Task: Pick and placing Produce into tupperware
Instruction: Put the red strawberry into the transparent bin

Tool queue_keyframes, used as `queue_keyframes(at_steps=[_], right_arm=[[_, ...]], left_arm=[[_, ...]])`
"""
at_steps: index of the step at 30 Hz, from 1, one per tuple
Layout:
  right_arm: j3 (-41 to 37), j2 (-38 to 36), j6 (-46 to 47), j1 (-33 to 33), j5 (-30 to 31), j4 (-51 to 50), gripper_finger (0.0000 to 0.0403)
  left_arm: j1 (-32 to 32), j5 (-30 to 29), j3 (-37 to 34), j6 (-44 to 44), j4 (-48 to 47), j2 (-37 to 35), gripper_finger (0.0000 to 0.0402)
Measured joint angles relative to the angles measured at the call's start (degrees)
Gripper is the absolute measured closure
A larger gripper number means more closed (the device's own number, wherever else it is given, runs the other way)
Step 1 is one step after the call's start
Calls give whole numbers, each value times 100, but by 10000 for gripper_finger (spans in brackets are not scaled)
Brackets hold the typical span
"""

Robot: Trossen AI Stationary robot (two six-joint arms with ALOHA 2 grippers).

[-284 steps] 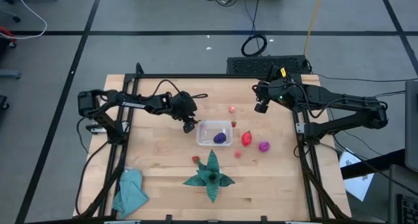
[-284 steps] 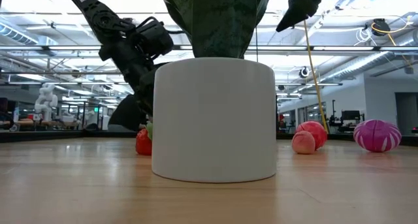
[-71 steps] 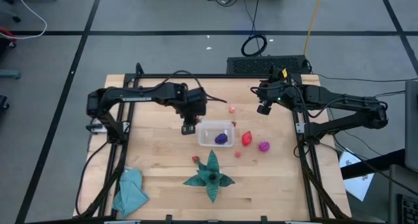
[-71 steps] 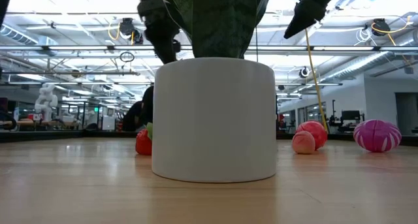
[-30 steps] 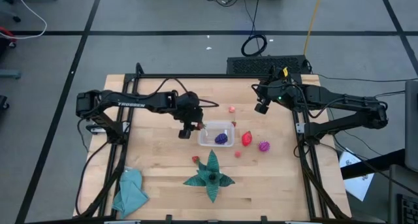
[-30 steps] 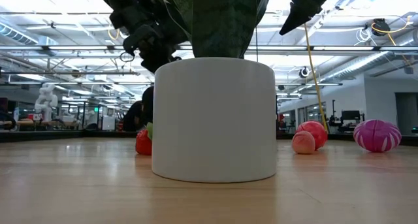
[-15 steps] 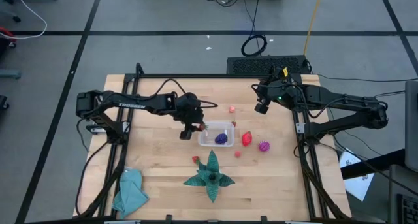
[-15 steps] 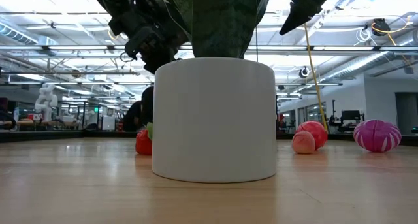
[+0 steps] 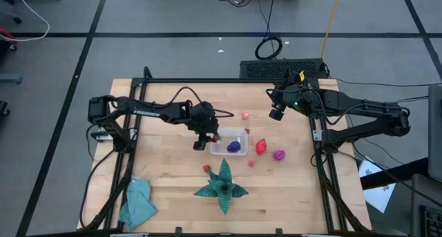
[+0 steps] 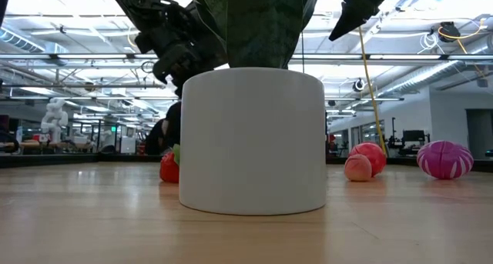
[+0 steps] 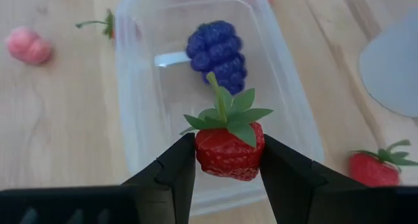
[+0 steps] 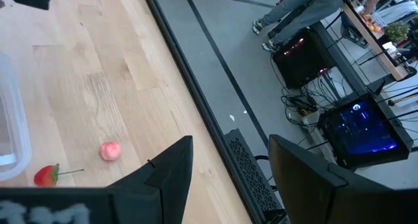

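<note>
My left gripper (image 11: 227,152) is shut on a red toy strawberry (image 11: 228,149) and hangs over the left end of the clear tupperware (image 9: 239,133), seen in the left wrist view by its rim (image 11: 134,119). A purple grape-like berry (image 11: 217,51) lies on the tupperware's floor. My right gripper (image 9: 276,113) waits open above the far right of the table, apart from everything. On the wood rest a red fruit (image 9: 261,146), a spiky magenta ball (image 9: 279,154), two small pink fruits (image 9: 245,115) (image 9: 251,162) and two strawberries (image 9: 206,168). My left gripper pinches the strawberry's red body (image 11: 208,152) between its two fingers, one on each side. The green leafy cap (image 11: 225,114) and stem stand free of the fingers. The fingers come down at it from above. The strawberry is lifted clear, over the tupperware's open top.
A dark-green star-shaped plant (image 9: 222,185) in a white pot (image 10: 253,141) stands near the table's front, just before the tupperware. A teal cloth (image 9: 137,202) lies at the near left corner. Bare wood lies left of the tupperware. A person stands in the room beyond.
My left gripper, still shut on the strawberry, has moved a little toward the table's right, from beside the tupperware's left wall to over its left end. The right arm has kept still.
</note>
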Motion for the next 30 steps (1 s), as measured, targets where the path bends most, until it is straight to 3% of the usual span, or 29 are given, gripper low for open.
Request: queue_keyframes(at_steps=[30], right_arm=[[0, -2, -1, 0, 0, 46, 211]], left_arm=[[-169, 101, 7, 44, 475, 361, 249]])
